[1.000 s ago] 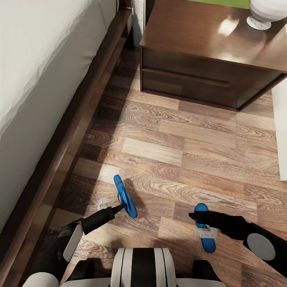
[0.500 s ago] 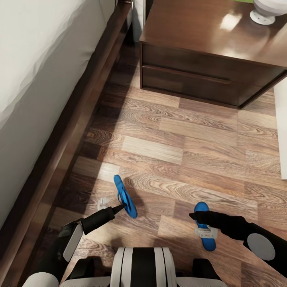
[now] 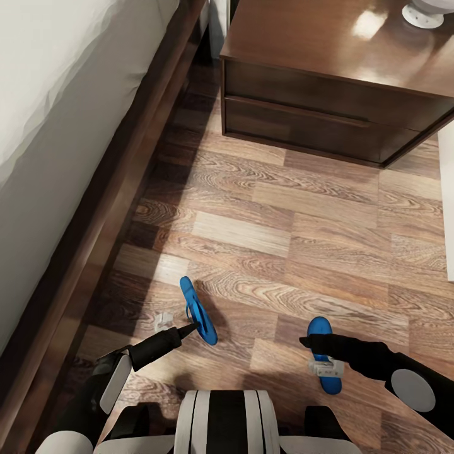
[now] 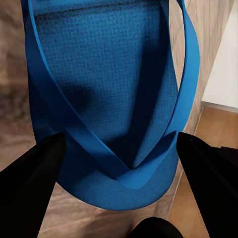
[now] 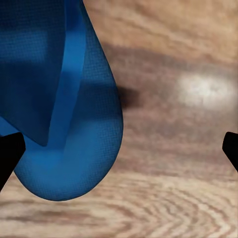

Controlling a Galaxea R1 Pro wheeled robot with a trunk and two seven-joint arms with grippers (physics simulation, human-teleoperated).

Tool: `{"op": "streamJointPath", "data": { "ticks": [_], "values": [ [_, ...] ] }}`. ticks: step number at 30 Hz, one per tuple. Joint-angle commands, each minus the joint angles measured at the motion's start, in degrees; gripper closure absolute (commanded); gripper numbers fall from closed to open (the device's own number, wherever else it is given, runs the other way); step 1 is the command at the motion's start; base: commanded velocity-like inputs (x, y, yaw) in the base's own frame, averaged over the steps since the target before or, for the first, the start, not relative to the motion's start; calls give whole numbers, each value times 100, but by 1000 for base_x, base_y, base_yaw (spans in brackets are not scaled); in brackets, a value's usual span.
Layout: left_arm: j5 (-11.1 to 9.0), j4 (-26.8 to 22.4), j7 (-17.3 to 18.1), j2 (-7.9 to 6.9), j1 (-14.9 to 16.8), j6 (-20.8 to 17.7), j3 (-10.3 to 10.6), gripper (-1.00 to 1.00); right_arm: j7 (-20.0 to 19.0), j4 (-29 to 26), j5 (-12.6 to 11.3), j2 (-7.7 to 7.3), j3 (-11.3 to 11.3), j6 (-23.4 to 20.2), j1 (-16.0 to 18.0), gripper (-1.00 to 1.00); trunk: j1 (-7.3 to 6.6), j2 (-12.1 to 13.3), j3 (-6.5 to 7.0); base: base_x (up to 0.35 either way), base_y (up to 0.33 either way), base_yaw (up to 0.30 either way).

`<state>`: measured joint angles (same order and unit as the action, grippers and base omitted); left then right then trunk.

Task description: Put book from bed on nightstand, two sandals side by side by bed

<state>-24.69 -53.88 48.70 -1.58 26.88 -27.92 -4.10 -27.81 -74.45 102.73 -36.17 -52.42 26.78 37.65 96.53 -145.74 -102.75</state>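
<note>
Two bright blue sandals are beside the bed, one held low over the wood floor and the other lying on it. My left gripper (image 3: 192,328) is shut on one sandal (image 3: 200,312), which stands on its edge off the floor. In the left wrist view this sandal (image 4: 109,74) sits between both dark fingers (image 4: 34,173). My right gripper (image 3: 308,343) is open just over the other sandal (image 3: 320,329), which lies flat. In the right wrist view that sandal (image 5: 64,124) is beside one finger, with bare floor across the rest of the gap. The nightstand (image 3: 302,120) stands ahead. The book is out of view.
The bed's dark wooden frame (image 3: 120,189) runs along the left. A white lamp base (image 3: 425,14) sits on the nightstand top. A white edge (image 3: 448,208) borders the floor at the right. Open plank floor (image 3: 271,239) lies between me and the nightstand.
The whole view has crept slightly, with the nightstand and lamp sliding toward the top of the picture. Both grippers and the left sandal keep their places, while the right sandal has crept slightly toward the top with the floor.
</note>
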Motion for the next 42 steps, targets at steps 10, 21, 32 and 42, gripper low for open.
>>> {"op": "streamJointPath", "data": {
  "ticks": [10, 21, 32, 42],
  "values": [
    [-36, 0, 8, 0, 1, -43, -3, 100, -5, -6, 36, -4, -21, 20, 6, -100, -1, -1, -3, 0, 0, 0],
    [-35, 0, 8, 0, 1, -39, -3, 100, -20, 16, 655, -1, -24, 20, 6, -100, -1, -1, -3, 0, 0, 0],
    [-35, 0, 8, 0, 1, -38, -3, 100, -21, 516, 687, -4, -30, 20, 6, -100, -1, -1, -3, 0, 0, 0],
    [-35, 0, 8, 0, 1, -38, -3, 100, -15, 544, 687, -4, -30, 20, 6, -100, -1, -1, -3, 0, 0, 0]
  ]
}}
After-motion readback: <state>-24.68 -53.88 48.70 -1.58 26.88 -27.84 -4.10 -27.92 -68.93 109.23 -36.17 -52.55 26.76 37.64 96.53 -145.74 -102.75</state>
